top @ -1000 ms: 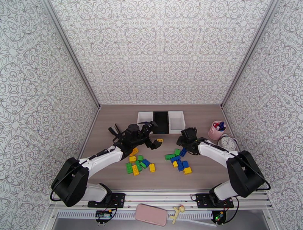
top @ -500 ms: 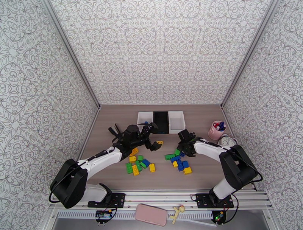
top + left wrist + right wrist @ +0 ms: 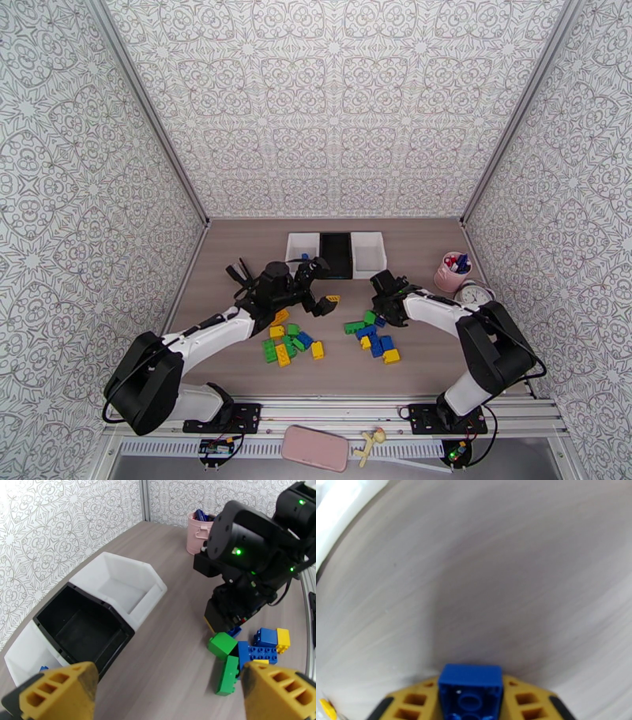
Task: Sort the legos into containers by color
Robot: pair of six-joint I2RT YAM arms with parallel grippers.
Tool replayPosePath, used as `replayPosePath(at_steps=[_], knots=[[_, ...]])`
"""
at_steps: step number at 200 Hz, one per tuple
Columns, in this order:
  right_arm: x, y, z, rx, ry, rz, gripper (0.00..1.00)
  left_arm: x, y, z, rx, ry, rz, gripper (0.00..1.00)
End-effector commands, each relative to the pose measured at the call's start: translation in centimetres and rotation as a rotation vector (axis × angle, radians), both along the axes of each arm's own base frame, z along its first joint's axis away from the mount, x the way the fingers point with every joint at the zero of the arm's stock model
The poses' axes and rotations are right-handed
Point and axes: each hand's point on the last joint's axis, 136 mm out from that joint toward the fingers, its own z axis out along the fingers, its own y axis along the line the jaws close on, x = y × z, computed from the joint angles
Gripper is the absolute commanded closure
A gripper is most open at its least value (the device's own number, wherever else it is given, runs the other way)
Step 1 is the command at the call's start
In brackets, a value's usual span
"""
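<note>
Between right jaws, blue lego [image 3: 470, 689], wood-grain tabletop [image 3: 493, 578] beyond

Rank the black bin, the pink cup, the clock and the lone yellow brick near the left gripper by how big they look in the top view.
1. black bin
2. pink cup and clock: they look about alike, so they are left unranked
3. yellow brick

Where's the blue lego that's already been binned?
In the top view, the blue lego lies in the left white bin, toward its near side, with the black bin alongside and the open left gripper just in front.
</note>
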Motion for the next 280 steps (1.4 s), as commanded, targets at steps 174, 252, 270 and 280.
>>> replayPosePath(at_steps=[174,252,270,280], knots=[[16.3,17.8,16.9,-0.055,-0.731,0.661,0.77,-4.1,7.6,-1.6,0.075,0.062,0.275,0.00],[20.0,26.4,15.4,0.051,-0.828,0.862,0.80,-4.3,10.8,-2.4,0.084,0.079,0.440,0.00],[20.8,27.1,14.5,0.051,-0.833,0.867,0.79,-4.1,11.2,-2.6,0.068,0.097,0.480,0.01],[21.2,27.4,14.1,0.046,-0.834,0.865,0.78,-3.8,11.6,-2.5,0.055,0.102,0.513,0.00]])
